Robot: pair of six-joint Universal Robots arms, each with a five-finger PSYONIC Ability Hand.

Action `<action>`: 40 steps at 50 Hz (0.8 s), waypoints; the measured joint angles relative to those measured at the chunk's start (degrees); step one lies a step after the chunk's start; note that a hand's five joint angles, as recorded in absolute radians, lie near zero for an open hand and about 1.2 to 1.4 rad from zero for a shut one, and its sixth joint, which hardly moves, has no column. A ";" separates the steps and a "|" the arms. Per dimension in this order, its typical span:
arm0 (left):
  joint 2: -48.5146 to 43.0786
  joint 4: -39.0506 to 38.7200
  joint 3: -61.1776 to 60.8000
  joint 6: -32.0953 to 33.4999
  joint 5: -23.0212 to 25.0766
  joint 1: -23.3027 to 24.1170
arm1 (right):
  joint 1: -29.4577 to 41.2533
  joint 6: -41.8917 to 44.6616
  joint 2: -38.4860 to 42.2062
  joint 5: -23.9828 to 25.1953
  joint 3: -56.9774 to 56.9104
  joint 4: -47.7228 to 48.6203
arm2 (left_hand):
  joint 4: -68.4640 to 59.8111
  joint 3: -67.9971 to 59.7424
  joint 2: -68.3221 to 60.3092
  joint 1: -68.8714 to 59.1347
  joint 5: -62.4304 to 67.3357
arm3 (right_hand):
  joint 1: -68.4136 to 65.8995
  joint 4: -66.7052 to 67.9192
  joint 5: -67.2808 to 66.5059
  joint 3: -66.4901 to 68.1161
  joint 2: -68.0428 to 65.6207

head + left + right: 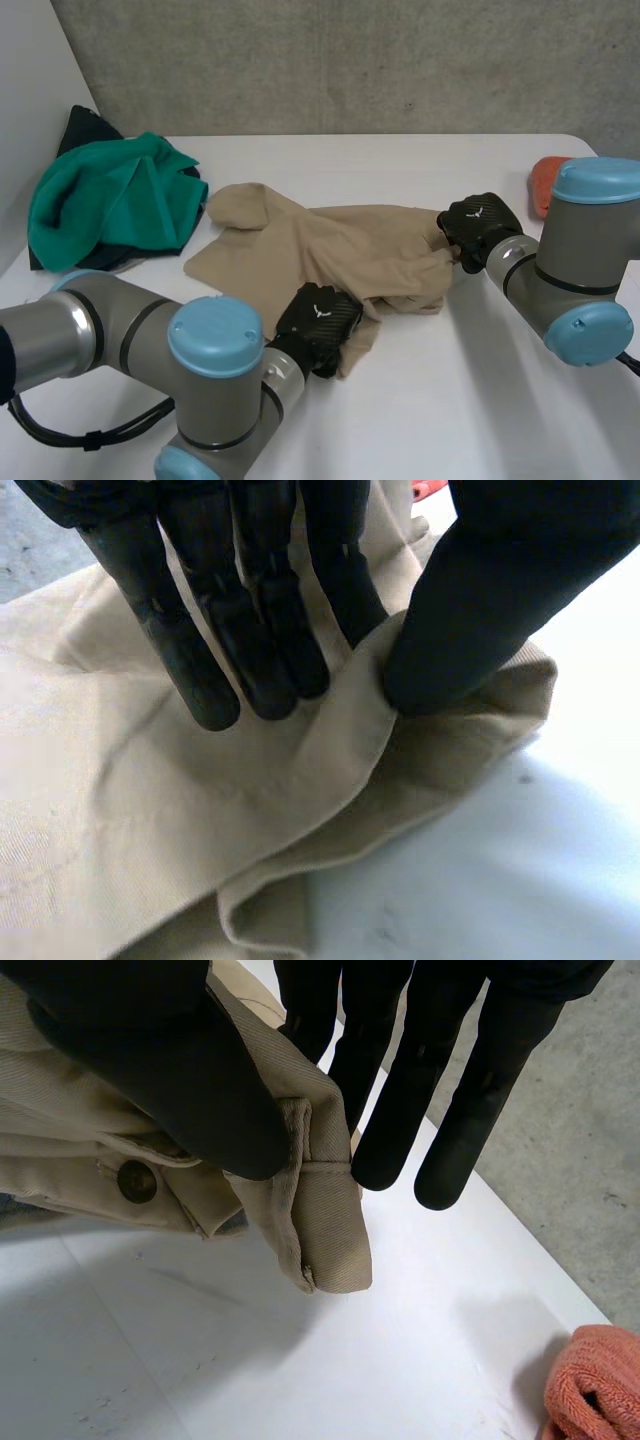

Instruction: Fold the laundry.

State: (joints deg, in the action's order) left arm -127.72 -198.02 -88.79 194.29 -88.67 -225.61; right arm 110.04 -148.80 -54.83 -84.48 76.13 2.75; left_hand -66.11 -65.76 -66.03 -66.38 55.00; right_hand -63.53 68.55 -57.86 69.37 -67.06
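A beige garment (320, 245) lies crumpled in the middle of the white table (450, 400). My left hand (318, 322) is on its near edge, and in the left wrist view a fold of the beige cloth (200, 800) is pinched between the thumb (480, 610) and the straight fingers (250, 630). My right hand (478, 228) is at the garment's right end. In the right wrist view its thumb (170, 1070) presses the waistband corner (320, 1220), beside a button (137, 1181), against the fingers (400, 1090).
A green cloth (110, 205) over a dark one lies heaped at the table's far left. An orange towel (545, 180) (598, 1380) sits at the far right edge, behind my right arm. A grey wall rises behind the table.
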 measured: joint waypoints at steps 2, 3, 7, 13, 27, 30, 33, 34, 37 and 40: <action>-0.27 -0.03 0.96 -0.02 -0.27 -0.14 | -0.09 0.00 -0.17 -0.03 0.02 0.01 | -2.05 -1.97 -2.07 0.00 0.39 | 0.00 0.00 0.00 0.00 0.00; -0.37 0.04 1.62 -0.04 -0.47 -0.24 | -0.15 0.00 -0.29 -0.06 0.03 -0.01 | -2.40 -2.31 -2.39 0.00 0.39 | 0.00 0.00 0.00 0.00 0.00; 0.01 1.31 3.60 -0.33 -2.06 -1.14 | -0.39 0.00 -0.84 -0.12 -0.01 -0.22 | -2.40 -2.31 -2.41 0.00 0.39 | 0.00 0.00 0.01 0.00 0.00; 9.25 4.16 3.52 -0.86 -5.69 -4.79 | -0.70 2.76 -6.49 -0.07 -0.10 -2.97 | -2.41 -2.32 -2.52 0.00 0.39 | 0.00 0.00 0.00 0.00 0.00; 44.05 5.39 7.37 -0.92 -7.50 -11.68 | -0.61 11.34 -31.70 0.36 -8.06 -9.60 | -2.45 -2.55 -2.57 0.00 0.39 | 0.00 0.02 -0.27 0.00 0.00; 47.61 5.49 9.42 -1.21 -7.69 -11.76 | -0.61 11.35 -35.38 0.32 -9.95 -10.50 | -2.47 -2.55 -2.57 0.00 0.39 | 0.00 0.03 -0.27 0.00 0.00; 51.09 5.50 11.09 -1.86 -7.84 -11.74 | -0.62 11.25 -38.69 0.26 -11.47 -11.53 | -2.64 -2.55 -2.57 0.00 0.39 | 0.00 0.03 -0.27 0.00 0.00; 52.08 5.50 11.46 -2.10 -7.87 -11.74 | -0.64 11.21 -39.74 0.25 -11.91 -11.92 | -2.64 -2.55 -2.57 0.00 0.39 | 0.00 0.03 -0.27 0.00 0.00; 55.11 5.47 12.63 -2.82 -7.91 -11.78 | -0.75 11.10 -42.23 0.24 -12.93 -12.95 | -2.65 -2.55 -2.57 0.00 0.39 | 0.00 0.03 -0.27 0.00 0.00; 56.59 5.44 13.44 -3.20 -7.88 -11.85 | -0.90 11.01 -44.06 0.25 -13.74 -14.35 | -2.65 -2.55 -2.57 0.00 0.39 | 0.00 0.03 -0.35 0.00 0.00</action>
State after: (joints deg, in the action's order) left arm -71.13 -192.57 -75.35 191.09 -96.55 -237.47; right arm 109.14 -137.79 -98.88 -84.23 62.39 -11.59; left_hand -68.76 -68.30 -68.61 -66.38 55.39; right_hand -63.53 68.58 -58.21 69.37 -67.05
